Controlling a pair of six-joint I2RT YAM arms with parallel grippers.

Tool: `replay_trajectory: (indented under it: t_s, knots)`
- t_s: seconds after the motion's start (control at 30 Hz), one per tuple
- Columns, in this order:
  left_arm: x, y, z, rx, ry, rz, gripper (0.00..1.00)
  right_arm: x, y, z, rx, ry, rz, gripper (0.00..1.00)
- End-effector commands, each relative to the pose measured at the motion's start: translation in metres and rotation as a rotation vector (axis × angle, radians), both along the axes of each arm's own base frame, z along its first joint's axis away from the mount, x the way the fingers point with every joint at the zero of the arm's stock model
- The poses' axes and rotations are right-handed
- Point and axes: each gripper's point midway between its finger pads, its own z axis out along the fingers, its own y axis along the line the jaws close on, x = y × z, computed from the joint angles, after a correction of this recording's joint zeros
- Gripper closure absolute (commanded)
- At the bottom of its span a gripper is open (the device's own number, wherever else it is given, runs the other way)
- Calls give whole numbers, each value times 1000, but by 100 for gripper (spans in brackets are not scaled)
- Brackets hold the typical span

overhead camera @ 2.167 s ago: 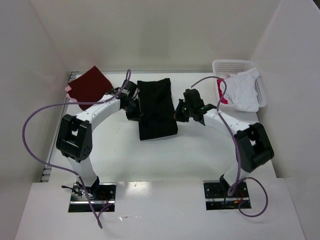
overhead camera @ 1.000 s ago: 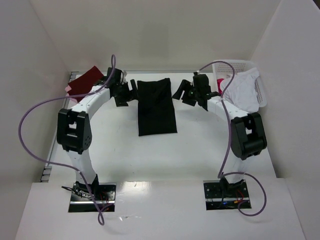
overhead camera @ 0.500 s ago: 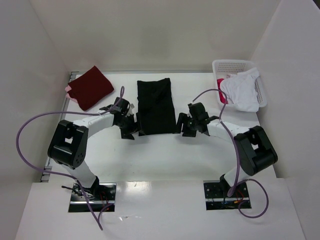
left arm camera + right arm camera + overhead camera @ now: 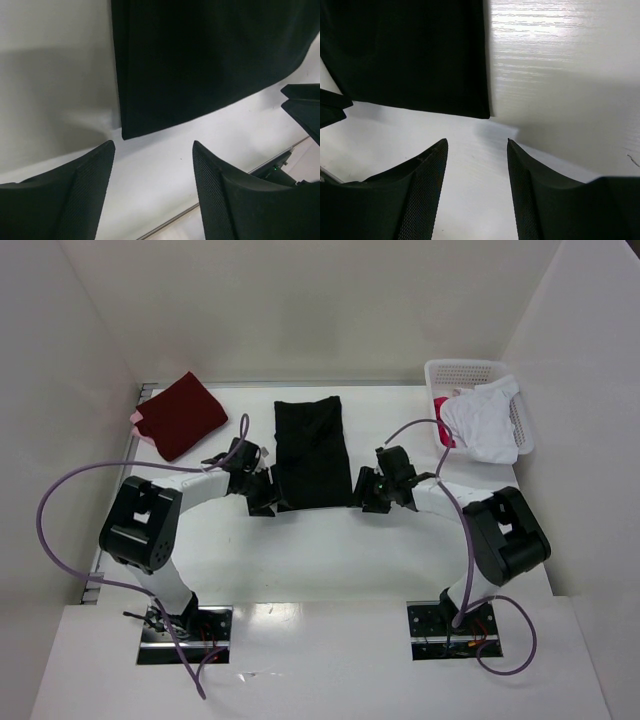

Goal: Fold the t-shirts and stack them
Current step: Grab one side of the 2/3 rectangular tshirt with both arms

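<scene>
The black t-shirt (image 4: 312, 452) lies folded into a rectangle mid-table. My left gripper (image 4: 265, 497) is open and empty, just off its near left corner, which shows in the left wrist view (image 4: 200, 65). My right gripper (image 4: 368, 494) is open and empty, just off its near right corner, which shows in the right wrist view (image 4: 405, 55). A folded dark red t-shirt (image 4: 182, 414) lies at the back left over a pink one (image 4: 137, 418). A white t-shirt (image 4: 482, 420) hangs over the basket (image 4: 462, 368), with a pink-red one (image 4: 441, 410) inside.
White walls enclose the table on three sides. Purple cables loop from both arms. The arm bases (image 4: 183, 625) sit at the near edge. Bare table lies between the black shirt and the bases.
</scene>
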Motion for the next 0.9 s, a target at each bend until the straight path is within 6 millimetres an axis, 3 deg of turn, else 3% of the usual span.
replay_trajectory:
  t_s: [0.0, 0.37, 0.53, 0.6, 0.67, 0.73, 0.87]
  knots:
    - [14, -2, 0, -1, -31, 9, 30, 21, 5, 5, -3, -66, -3, 44]
    - [23, -2, -13, 24, -9, 17, 41, 36, 11, -9, -13, -60, 3, 48]
    - [25, -1, -20, 39, -3, 14, 49, 39, 12, -17, -25, -46, 10, 58]
    - [26, 1, -21, 48, -6, 19, 58, 38, 11, -21, -29, -38, 10, 64]
    - [26, 4, -23, 67, -3, 27, 63, 41, 13, -18, -25, -45, 10, 77]
    - [25, 4, -21, 71, 7, 27, 81, 39, 11, -22, -37, -33, 18, 91]
    - [21, 6, -18, 74, 17, 27, 100, 29, 7, -23, -42, -21, 18, 100]
